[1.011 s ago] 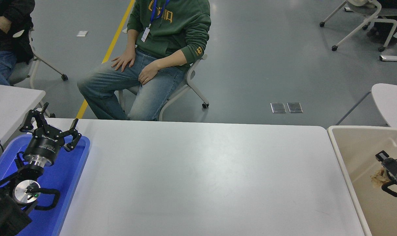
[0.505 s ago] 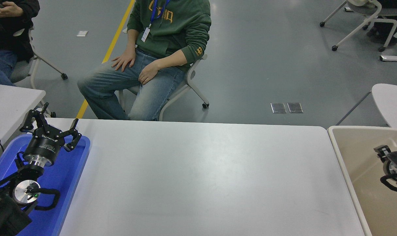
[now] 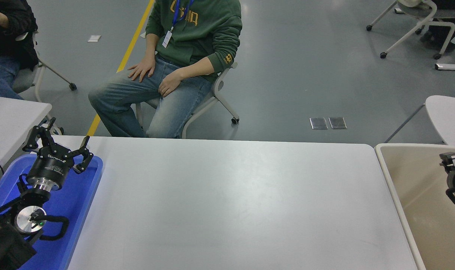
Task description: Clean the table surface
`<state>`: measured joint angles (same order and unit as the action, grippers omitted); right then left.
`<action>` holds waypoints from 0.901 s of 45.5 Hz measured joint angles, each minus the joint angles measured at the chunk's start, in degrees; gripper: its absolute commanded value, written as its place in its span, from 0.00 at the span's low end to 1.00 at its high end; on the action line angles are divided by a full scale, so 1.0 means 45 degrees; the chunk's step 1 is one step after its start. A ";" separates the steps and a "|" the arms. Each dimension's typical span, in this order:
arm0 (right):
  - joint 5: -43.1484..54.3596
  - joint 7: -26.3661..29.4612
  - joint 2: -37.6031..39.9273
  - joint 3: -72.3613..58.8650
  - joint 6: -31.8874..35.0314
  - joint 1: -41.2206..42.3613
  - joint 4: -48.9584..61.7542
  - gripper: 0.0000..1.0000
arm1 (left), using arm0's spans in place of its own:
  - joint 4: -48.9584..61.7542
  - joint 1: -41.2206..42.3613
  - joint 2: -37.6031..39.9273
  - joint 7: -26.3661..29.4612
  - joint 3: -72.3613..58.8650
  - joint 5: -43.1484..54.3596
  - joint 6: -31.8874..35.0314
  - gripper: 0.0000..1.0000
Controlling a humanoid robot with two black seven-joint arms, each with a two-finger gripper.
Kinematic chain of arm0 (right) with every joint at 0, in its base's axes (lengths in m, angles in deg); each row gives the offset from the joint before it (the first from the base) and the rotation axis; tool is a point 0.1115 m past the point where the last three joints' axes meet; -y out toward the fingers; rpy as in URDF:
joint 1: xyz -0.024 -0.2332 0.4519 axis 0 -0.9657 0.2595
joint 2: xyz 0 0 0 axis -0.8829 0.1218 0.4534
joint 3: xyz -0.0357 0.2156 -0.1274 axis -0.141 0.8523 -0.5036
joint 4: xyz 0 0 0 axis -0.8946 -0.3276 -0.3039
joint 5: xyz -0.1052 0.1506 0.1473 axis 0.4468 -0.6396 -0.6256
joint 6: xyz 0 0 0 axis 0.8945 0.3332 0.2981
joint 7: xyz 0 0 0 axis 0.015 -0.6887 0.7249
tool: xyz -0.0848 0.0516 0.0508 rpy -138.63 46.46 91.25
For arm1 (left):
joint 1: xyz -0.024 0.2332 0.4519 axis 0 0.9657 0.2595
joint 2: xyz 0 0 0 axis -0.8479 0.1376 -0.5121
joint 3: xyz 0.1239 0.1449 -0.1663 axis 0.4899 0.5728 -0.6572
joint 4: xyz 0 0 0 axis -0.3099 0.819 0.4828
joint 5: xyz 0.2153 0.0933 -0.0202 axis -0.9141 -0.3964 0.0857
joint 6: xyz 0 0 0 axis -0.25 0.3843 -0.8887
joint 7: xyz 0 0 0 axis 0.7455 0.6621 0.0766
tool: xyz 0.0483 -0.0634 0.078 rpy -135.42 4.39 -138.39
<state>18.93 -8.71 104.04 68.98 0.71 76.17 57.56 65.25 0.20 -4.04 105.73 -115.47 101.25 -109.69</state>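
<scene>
The table surface point(image 3: 227, 202) is a wide, plain white top filling the middle of the head view, and nothing lies on it. My left gripper point(image 3: 58, 141) is parked at the lower left above a blue tray point(image 3: 81, 195), open and holding nothing. My right gripper point(image 3: 452, 167) shows only partly at the right edge, hanging over the beige bin point(image 3: 396, 195) and off the table. Its state is not clear from here.
A person in a green hoodie point(image 3: 197, 33) sits on a chair at the far side. Another person point(image 3: 6, 37) sits at the top left. Smaller white tabletops show at the left point(image 3: 9, 116) and right point(image 3: 447, 116) edges.
A crumpled beige wad at my right gripper in the bin a second ago no longer shows. The right gripper has moved away from me and to the right over the bin. The left arm stays still.
</scene>
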 measured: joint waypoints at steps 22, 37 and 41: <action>-0.0706 -0.0835 0.1785 0.3853 0.0033 -0.0783 -0.5963 1.00 | -0.0001 0.0000 0.0000 0.0000 0.0010 0.0001 0.0000 1.00; -0.0767 -0.1671 0.1073 0.5456 0.0044 -0.1569 -0.8100 1.00 | 0.0000 0.0000 0.0000 0.0000 0.0004 0.0000 0.0000 1.00; -0.0770 -0.1766 0.0664 0.5721 0.0046 -0.1808 -0.8331 1.00 | 0.0001 0.0000 0.0001 -0.0001 0.0001 -0.0001 0.0000 1.00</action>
<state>15.47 -16.65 107.03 94.73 0.92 68.04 20.07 65.25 0.20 -4.04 105.73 -115.46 101.25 -109.68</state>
